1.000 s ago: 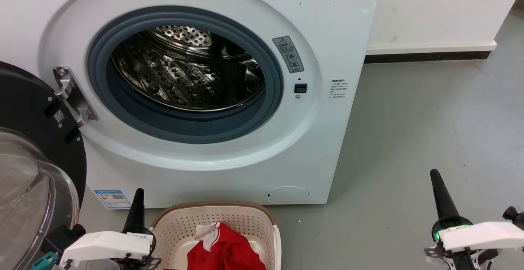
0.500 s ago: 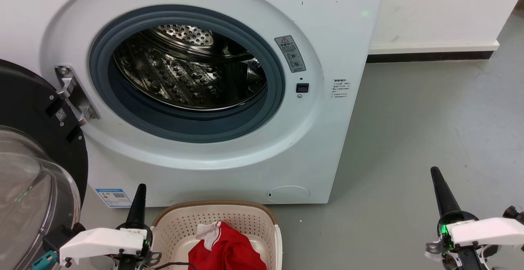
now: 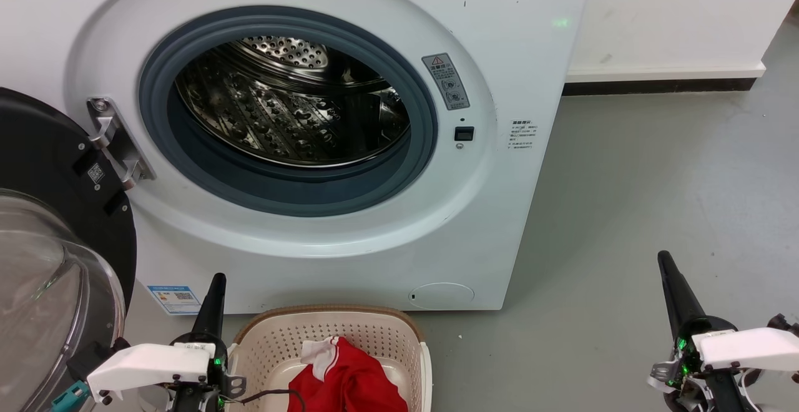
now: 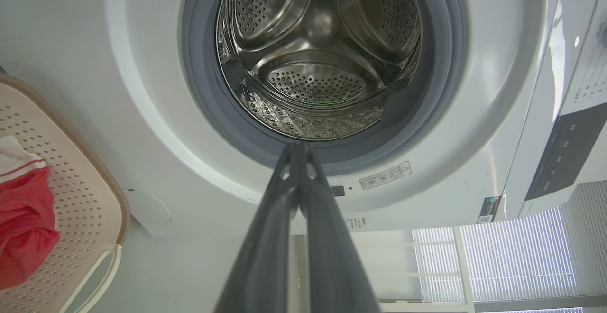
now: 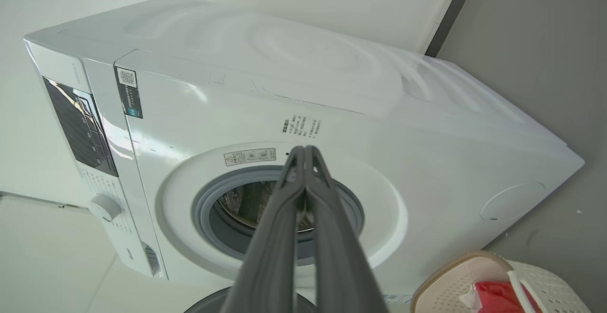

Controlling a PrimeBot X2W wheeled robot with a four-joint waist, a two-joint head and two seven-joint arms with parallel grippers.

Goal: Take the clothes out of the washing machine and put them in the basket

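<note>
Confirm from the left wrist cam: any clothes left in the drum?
No, the drum shows bare steel, and the red clothes lie in the basket.

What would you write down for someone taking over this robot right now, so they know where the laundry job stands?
The left end effector is shut and empty, just left of the cream perforated plastic basket with its brown rim.
The right end effector is shut and empty, over the grey floor right of the large white front-loading washing machine.
The bright red fabric garment lies in the basket, in front of the machine.
The black-framed glass door stands open; the perforated steel drum looks empty where visible.
Done: garment moved. Left: likely nothing.
</note>
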